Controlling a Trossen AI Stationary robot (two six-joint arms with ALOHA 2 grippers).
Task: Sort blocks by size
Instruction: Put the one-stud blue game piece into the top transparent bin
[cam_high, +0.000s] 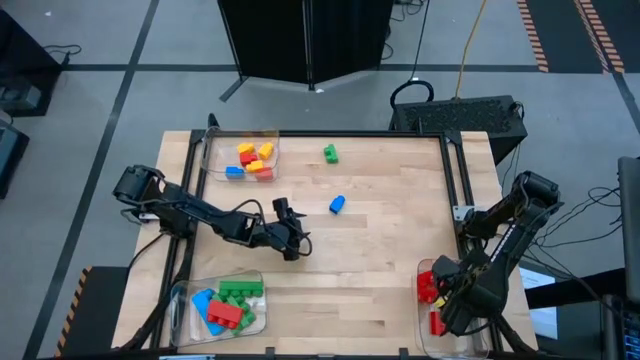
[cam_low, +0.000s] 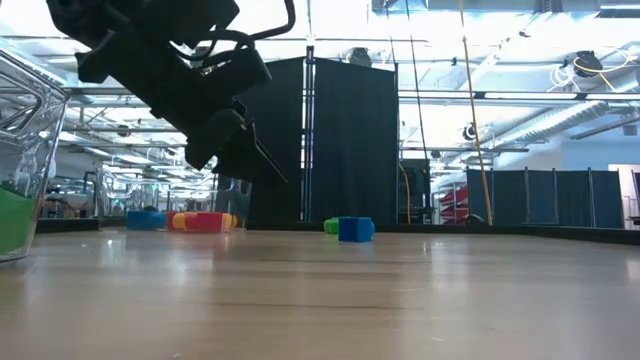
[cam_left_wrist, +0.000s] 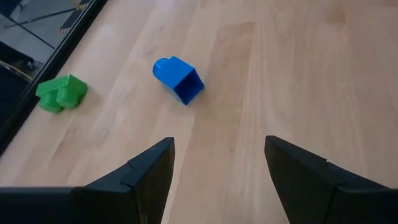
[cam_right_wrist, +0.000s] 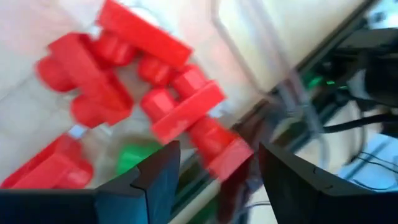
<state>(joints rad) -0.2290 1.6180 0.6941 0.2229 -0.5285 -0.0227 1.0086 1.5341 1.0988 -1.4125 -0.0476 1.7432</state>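
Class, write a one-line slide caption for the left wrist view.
Open left gripper hangs over the wooden table, facing a tipped blue block and a green block beyond.

Both arms are showing up dark, near black, all chunky jointed segments. The left arm (cam_high: 190, 210) is trailing a loop of black cable along its forearm, and the low view is catching that cable curling above the wrist. The left gripper (cam_left_wrist: 217, 171) is presenting two matte black wedge fingers (cam_left_wrist: 146, 177) with bevelled edges. The right arm (cam_high: 505, 235) is wearing rounded housings, and the right gripper (cam_right_wrist: 217, 168) is showing the same angular fingers.
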